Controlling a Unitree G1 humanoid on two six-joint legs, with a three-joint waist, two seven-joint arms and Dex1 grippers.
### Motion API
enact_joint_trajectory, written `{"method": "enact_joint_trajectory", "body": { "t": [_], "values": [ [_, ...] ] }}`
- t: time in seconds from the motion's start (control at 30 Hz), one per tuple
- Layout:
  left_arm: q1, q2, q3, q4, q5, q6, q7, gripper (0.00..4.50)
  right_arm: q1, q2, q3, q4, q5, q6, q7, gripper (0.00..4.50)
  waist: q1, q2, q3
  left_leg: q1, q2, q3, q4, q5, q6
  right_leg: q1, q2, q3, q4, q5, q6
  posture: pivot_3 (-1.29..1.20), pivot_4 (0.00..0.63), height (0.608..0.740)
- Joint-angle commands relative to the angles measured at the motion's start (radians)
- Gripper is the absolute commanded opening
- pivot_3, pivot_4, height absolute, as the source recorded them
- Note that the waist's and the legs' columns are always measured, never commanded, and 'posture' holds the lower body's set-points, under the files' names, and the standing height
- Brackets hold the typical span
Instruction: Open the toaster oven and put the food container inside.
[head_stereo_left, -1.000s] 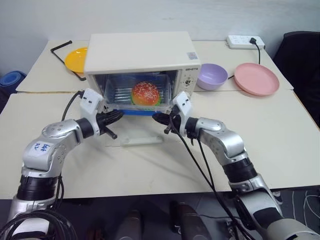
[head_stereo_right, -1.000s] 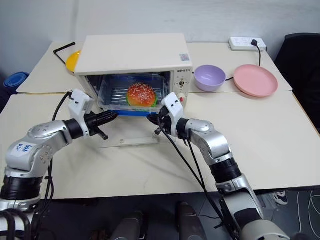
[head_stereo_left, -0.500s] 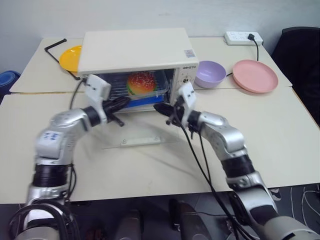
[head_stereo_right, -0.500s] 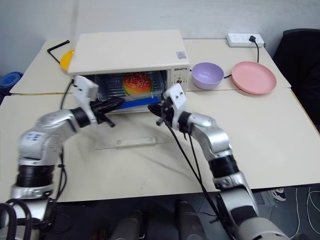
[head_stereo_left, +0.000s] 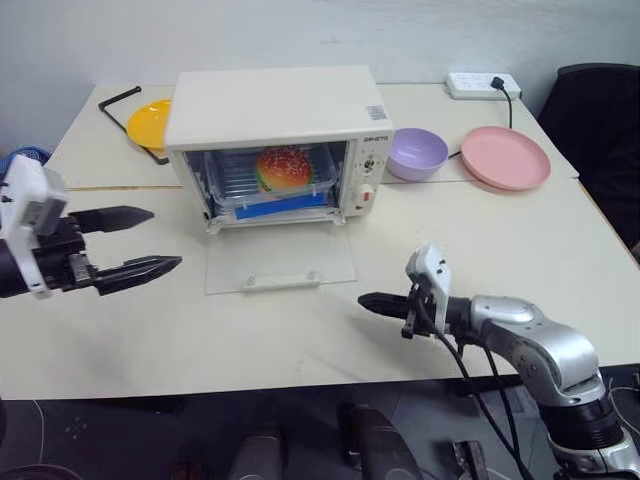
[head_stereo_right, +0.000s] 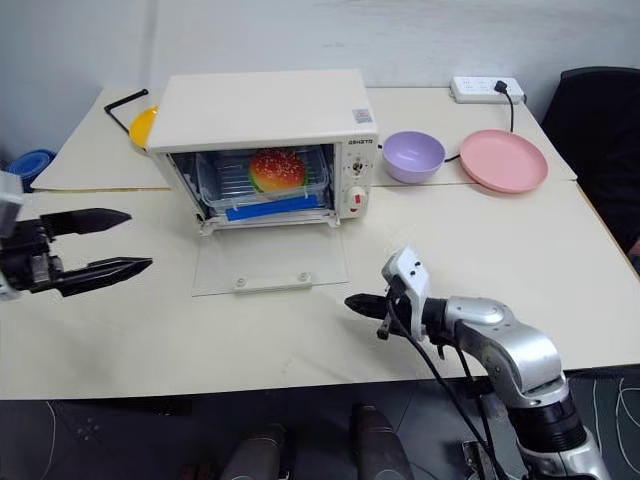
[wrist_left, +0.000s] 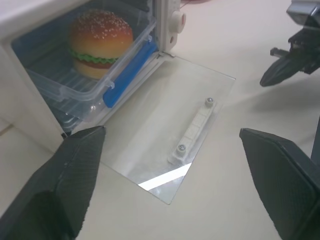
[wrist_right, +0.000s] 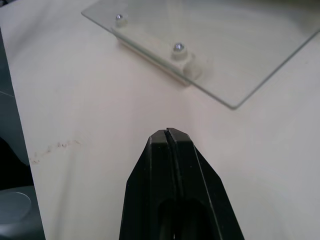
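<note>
The cream-white toaster oven (head_stereo_left: 275, 105) stands at the table's back middle, its glass door (head_stereo_left: 280, 262) lying flat open on the table in front of it. Inside, on the wire rack, sits the clear food container (head_stereo_left: 270, 185) with blue clips and a burger in it; nothing touches it. My left gripper (head_stereo_left: 166, 237) hovers open and empty, well left of the door. The left wrist view looks between its fingers (wrist_left: 65, 185) at the container (wrist_left: 95, 65). My right gripper (head_stereo_left: 362, 299) is shut and empty, low over the table just right of the door's front corner.
Right of the oven stand a purple bowl (head_stereo_left: 418, 152) and a pink plate (head_stereo_left: 505, 156). Behind the oven's left side lies a yellow plate (head_stereo_left: 148, 120). A power strip (head_stereo_left: 483, 84) sits at the back right, and a black chair (head_stereo_left: 600, 110) stands past the table's right edge.
Both grippers have drawn back from the oven mouth, left one out to the left and up, right one down to the right. The left gripper has opened. The container stays inside.
</note>
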Motion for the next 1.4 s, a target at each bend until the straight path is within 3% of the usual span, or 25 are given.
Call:
{"method": "enact_joint_trajectory", "body": {
  "t": [0.03, 0.37, 0.53, 0.73, 0.87, 1.0, 1.2, 1.4],
  "values": [
    [-0.010, 0.017, 0.044, 0.000, -0.004, -0.020, 0.003, 4.46, 0.005, 0.031, 0.017, 0.037, -0.040, -0.059, -0.026, 0.00, 0.000, 0.000, 0.000, 0.000, 0.000, 0.000, 0.000, 0.000, 0.000, 0.000, 0.000, 0.000, 0.000, 0.001, 0.002, 0.00, 0.150, 0.740],
    [-0.054, 0.025, 0.034, 0.009, -0.003, -0.027, 0.034, 4.46, -0.130, 0.178, 0.043, 0.284, -0.157, -0.214, -0.083, 0.00, -0.004, 0.000, 0.000, 0.000, 0.000, 0.000, 0.000, -0.001, -0.002, -0.002, -0.001, 0.000, 0.004, 0.004, 0.007, 0.00, 0.150, 0.740],
    [-0.063, 0.019, 0.023, 0.024, 0.013, -0.050, 0.046, 4.46, -0.211, 0.173, -0.064, 0.178, -0.004, -0.094, -0.051, 0.00, -0.002, 0.000, 0.000, -0.002, 0.000, -0.002, -0.001, -0.001, -0.002, -0.003, -0.002, 0.000, 0.005, 0.004, 0.007, 0.00, 0.150, 0.740],
    [-0.061, 0.005, 0.023, 0.047, 0.022, -0.079, 0.059, 4.46, -0.352, 0.017, -0.247, 0.091, 0.223, 0.118, -0.013, 0.00, 0.000, 0.003, 0.002, -0.003, 0.000, -0.003, -0.001, -0.001, -0.002, -0.004, -0.003, -0.001, 0.004, 0.004, 0.007, 0.00, 0.150, 0.740],
    [-0.053, 0.018, 0.035, 0.072, 0.030, -0.095, 0.045, 4.50, -0.355, -0.187, -0.310, 0.120, 0.265, 0.164, 0.116, 0.88, 0.004, 0.003, 0.002, -0.004, 0.000, -0.004, -0.002, -0.002, -0.002, -0.004, -0.003, -0.003, 0.002, 0.003, 0.006, 0.00, 0.150, 0.740],
    [-0.046, 0.038, 0.051, 0.099, 0.045, -0.114, 0.019, 4.50, -0.347, -0.345, -0.355, 0.168, 0.287, 0.170, 0.235, 2.33, 0.001, 0.005, 0.003, -0.004, -0.001, -0.002, -0.002, -0.002, 0.000, -0.004, -0.003, -0.001, 0.001, 0.004, 0.007, 0.00, 0.150, 0.740],
    [-0.044, 0.059, 0.070, 0.131, 0.057, -0.133, -0.016, 4.50, -0.352, -0.453, -0.382, 0.237, 0.277, 0.148, 0.311, 4.32, -0.005, 0.005, 0.003, -0.001, 0.000, 0.002, -0.002, -0.003, 0.001, -0.004, 0.000, 0.000, 0.002, 0.004, 0.008, 0.00, 0.150, 0.740],
    [-0.032, 0.038, 0.050, 0.114, 0.081, -0.140, 0.011, 4.50, -0.336, -0.415, -0.368, 0.205, 0.268, 0.107, 0.281, 4.45, -0.003, 0.005, 0.003, -0.001, 0.001, 0.004, -0.001, -0.003, 0.001, -0.004, 0.000, 0.000, 0.003, 0.004, 0.008, 0.00, 0.150, 0.740]
  ]
}}
